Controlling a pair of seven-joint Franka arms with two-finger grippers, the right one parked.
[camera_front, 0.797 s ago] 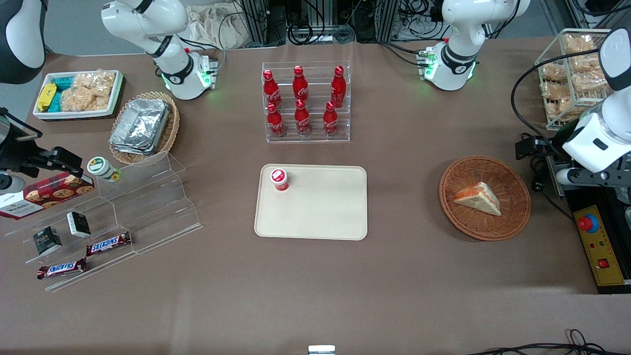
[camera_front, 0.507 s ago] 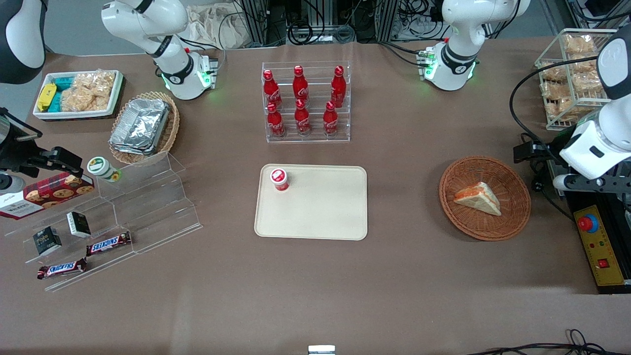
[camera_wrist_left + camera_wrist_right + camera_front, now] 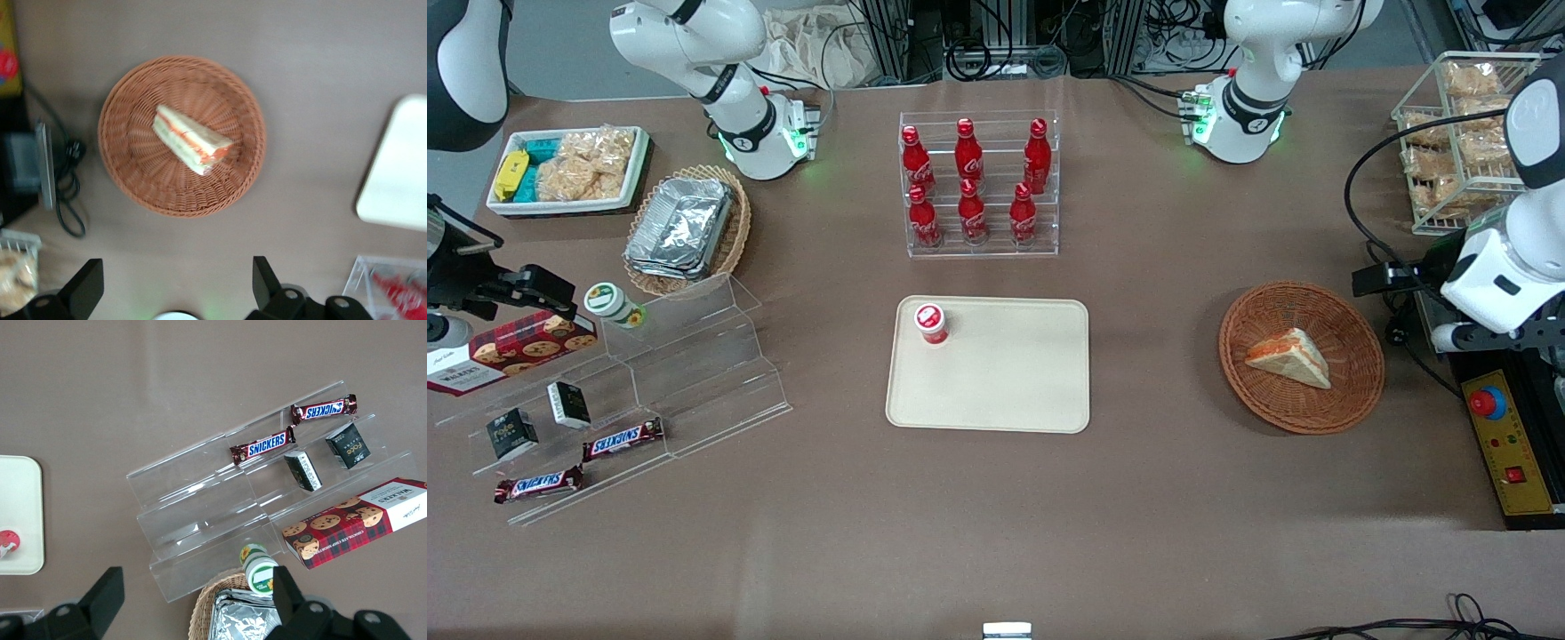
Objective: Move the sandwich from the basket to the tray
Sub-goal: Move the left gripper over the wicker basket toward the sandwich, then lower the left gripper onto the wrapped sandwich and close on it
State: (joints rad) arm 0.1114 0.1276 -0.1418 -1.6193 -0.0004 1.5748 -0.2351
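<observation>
Front view, sandwich (image 3: 1288, 357): lies on its side in the middle of the basket (image 3: 1352, 391), one pale bread face up and the orange-red filling showing along one edge.
Front view, basket: stands near the working arm's end of the table (image 3: 996, 533), well apart from the tray (image 3: 1005, 382).
Front view, tray: mostly bare; a red-capped cup (image 3: 930, 323) stands in one corner, the one nearest the bottle rack (image 3: 978, 182).
Front view, gripper (image 3: 1383, 277): high beside the basket's rim, toward the table's edge (only its dark body shows here).
Left wrist view, gripper (image 3: 175, 287): both black fingers (image 3: 85, 288) stand wide apart with nothing between them, above bare table just beside the basket (image 3: 133, 180).
Left wrist view, sandwich (image 3: 190, 139): a layered wedge, orange-red filling showing at its cut side.
Handling, judged: light and soft, likely to squash or shed layers under a hard squeeze.
Hold, judged: close gently across the two bread faces near the thick middle (not the thin tip), so the layers press together.
Right wrist view: the task's things barely show, only a corner of the tray (image 3: 20, 513).
</observation>
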